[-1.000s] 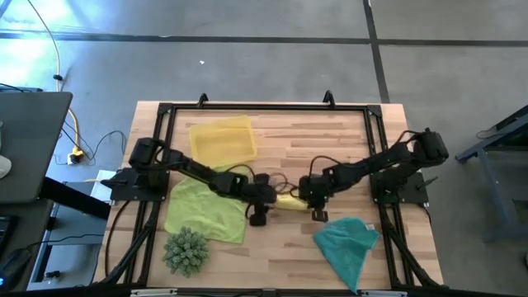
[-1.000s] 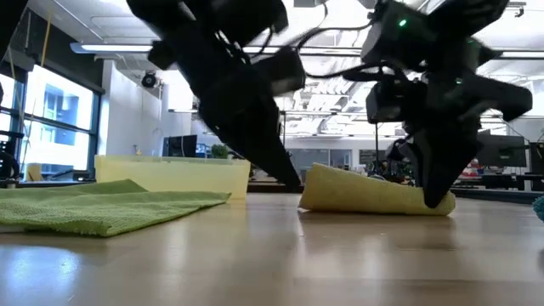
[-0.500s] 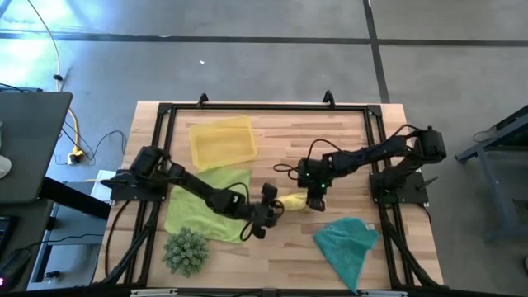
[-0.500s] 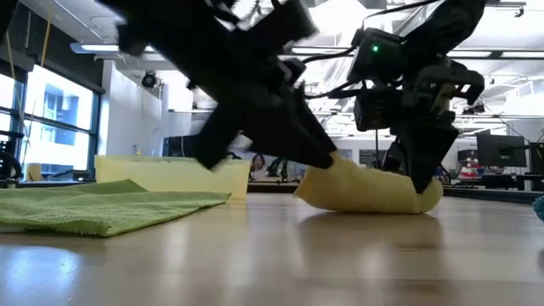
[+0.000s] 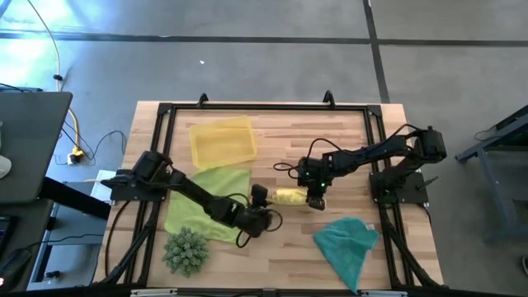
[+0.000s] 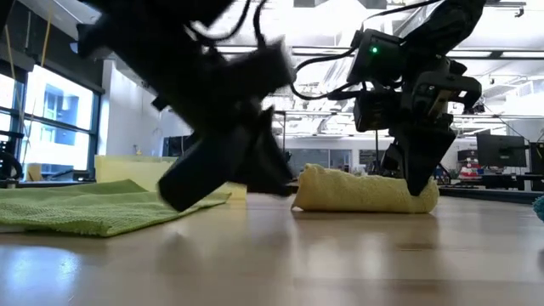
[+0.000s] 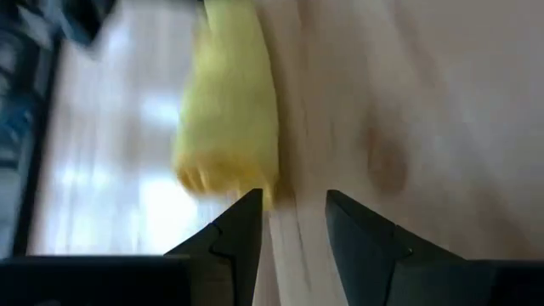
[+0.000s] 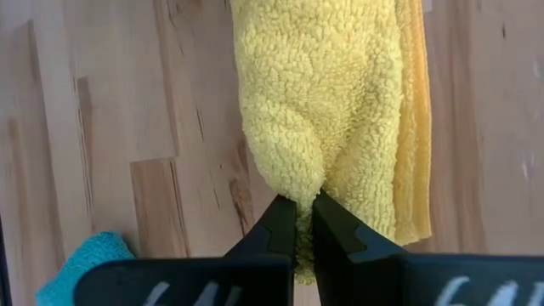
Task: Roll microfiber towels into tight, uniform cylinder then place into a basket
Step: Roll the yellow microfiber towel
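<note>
Right gripper (image 8: 304, 223) pinches the 3 o'clock end of the rolled bright yellow microfiber towel (image 5: 289, 196), probably anchoring it; left gripper (image 7: 293, 223) gapes empty at 9.

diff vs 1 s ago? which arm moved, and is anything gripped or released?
The left gripper has pulled back off the yellow towel roll toward the near edge and now stands open and clear of it. The right gripper shifted slightly toward the far side early on and stays shut, pinching the roll's right end. The roll settled flat. The lime green towel, teal towel and basket are unchanged.
</note>
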